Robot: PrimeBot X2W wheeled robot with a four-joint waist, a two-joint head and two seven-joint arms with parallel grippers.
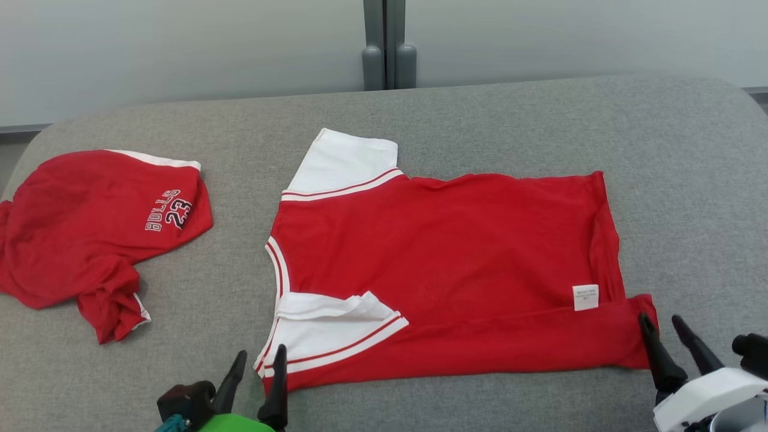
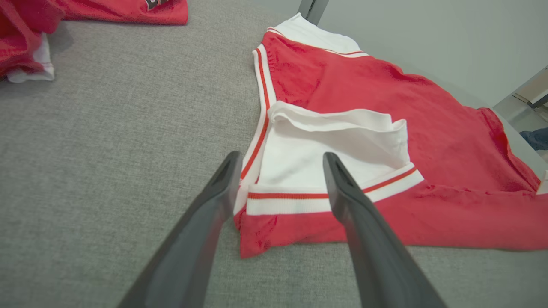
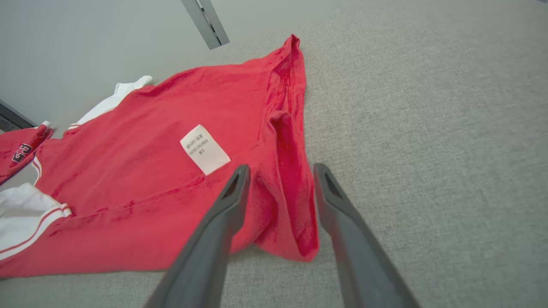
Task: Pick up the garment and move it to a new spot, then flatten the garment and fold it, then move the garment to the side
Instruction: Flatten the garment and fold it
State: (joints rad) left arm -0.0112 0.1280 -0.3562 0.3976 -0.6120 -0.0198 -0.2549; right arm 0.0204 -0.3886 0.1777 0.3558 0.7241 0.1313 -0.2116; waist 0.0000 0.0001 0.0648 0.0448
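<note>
Head view: red jersey flat mid-surface, near edge folded over; crumpled Bulls garment lies left.
Left wrist view: left jaws apart, empty, astride the white sleeve.
Right wrist view: right jaws apart, empty, at the hem corner.

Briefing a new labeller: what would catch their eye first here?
A red jersey with white sleeves lies spread across the middle of the grey fabric surface, its near edge folded over. A second red garment, printed BULLS 23, lies crumpled at the left. The left gripper and right gripper sit at the jersey's two near corners, jaws open.
</note>
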